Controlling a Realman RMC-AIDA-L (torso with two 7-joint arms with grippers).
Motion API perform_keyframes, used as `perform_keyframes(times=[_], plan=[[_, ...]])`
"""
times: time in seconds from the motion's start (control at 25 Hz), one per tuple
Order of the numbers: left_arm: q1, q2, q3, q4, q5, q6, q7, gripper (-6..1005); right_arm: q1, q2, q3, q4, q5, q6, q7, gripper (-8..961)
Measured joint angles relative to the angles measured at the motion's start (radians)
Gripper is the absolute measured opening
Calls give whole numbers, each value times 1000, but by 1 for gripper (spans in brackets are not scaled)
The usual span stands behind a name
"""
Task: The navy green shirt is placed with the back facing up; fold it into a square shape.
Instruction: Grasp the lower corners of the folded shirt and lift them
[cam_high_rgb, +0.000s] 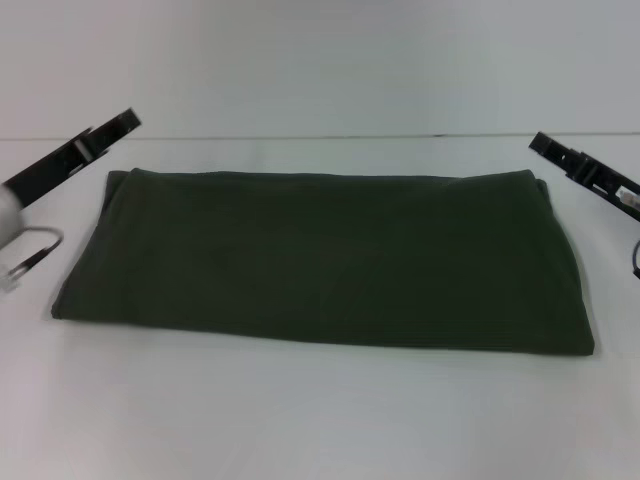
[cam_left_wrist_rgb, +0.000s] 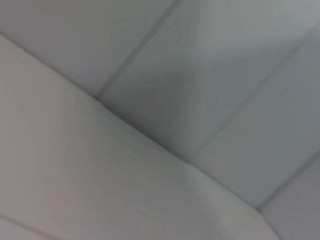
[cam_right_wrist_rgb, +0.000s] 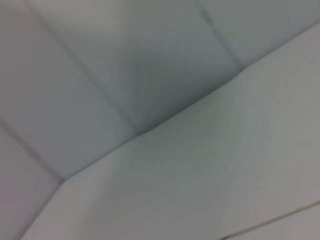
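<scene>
The navy green shirt (cam_high_rgb: 325, 262) lies flat on the white table (cam_high_rgb: 300, 420) in front of me, folded into a wide rectangular band, plain side up, no lettering showing. Its long edges run side to side; the nearer edge is straight, and at the shirt's far corner on my right a small fold of cloth sticks out a little past the outline.

My left gripper (cam_high_rgb: 108, 134) hangs above the table just beyond the shirt's far corner on my left, off the cloth and not touching it. It shows as a dark, slim shape angled toward the shirt; I cannot tell from this whether its fingers are spread or closed. A pale cable loop (cam_high_rgb: 35, 250) hangs from that arm beside the shirt's left edge.

My right gripper (cam_high_rgb: 552, 149) sits beyond the shirt's opposite far corner, also clear of the fabric. Here too I cannot tell how wide it stands.

Both wrist views show only pale panelled surfaces with seams, no shirt and no fingers.
</scene>
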Motion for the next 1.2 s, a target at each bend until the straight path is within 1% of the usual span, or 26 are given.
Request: perform_keyframes(times=[0.08, 0.2, 0.24, 0.32, 0.36, 0.44, 0.52, 0.72, 0.88, 1.04, 1.2], plan=[[48, 18, 36, 93, 107, 109, -161, 426, -31, -18, -53, -21, -33, -87, 56, 601], [92, 36, 47, 219, 291, 239, -341, 535, -75, -44, -124, -50, -79, -197, 119, 710], [103, 43, 41, 251, 345, 274, -379, 569, -85, -50, -141, -57, -92, -228, 132, 750], [113, 49, 31, 277, 409, 298, -410, 638, -102, -61, -170, -68, -127, -287, 149, 831], [115, 53, 26, 285, 450, 299, -425, 672, -108, -66, -179, -73, -156, -313, 151, 851], [112, 56, 22, 288, 499, 287, -443, 896, -113, -70, -188, -79, -209, -347, 152, 891], [107, 57, 21, 287, 544, 263, -463, 900, -115, -71, -190, -83, -253, -367, 154, 931], [108, 53, 26, 284, 566, 209, -469, 911, -118, -70, -191, -86, -286, -373, 161, 930], [111, 51, 34, 277, 568, 215, -469, 920, -120, -69, -190, -90, -287, -373, 162, 930], [111, 48, 71, 266, 570, 218, -468, 905, -120, -69, -185, -91, -288, -372, 163, 929], [107, 47, 80, 257, 571, 213, -466, 891, -117, -70, -189, -92, -288, -372, 164, 928]])
